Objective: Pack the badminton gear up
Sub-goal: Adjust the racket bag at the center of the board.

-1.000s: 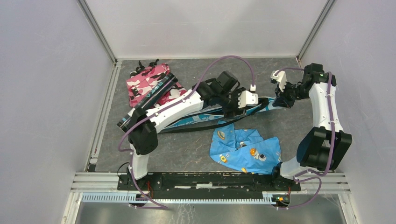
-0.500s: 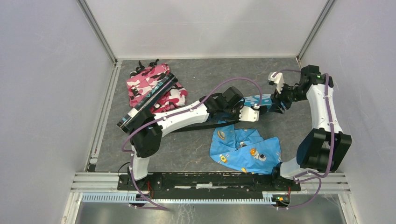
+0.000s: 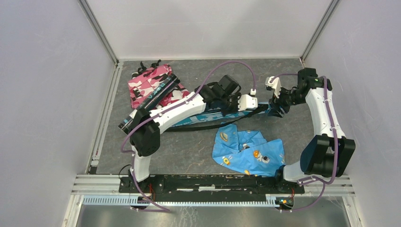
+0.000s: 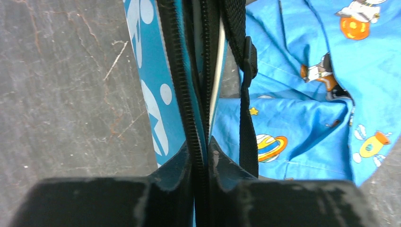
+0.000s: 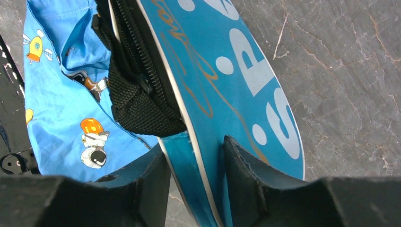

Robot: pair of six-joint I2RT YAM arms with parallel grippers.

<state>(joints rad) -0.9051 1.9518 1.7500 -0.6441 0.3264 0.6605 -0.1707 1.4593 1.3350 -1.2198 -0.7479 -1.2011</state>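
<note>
The cover, mostly hidden under the left arm from above, sits just beyond the cloth; wrist views alone show the left gripper clamped on its zipper edge and the right gripper straddling its tip, grip uncertain.

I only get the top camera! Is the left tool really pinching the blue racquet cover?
Observer: Yes, the left wrist view shows the left tool shut on the blue racquet cover, right on its zipper.
Child: And the right tool?
Observer: Its fingers stand apart, the cover's rim between them.
Child: Any writing on it?
Observer: Big pale letters, an S and a P, beside that tool.
</note>
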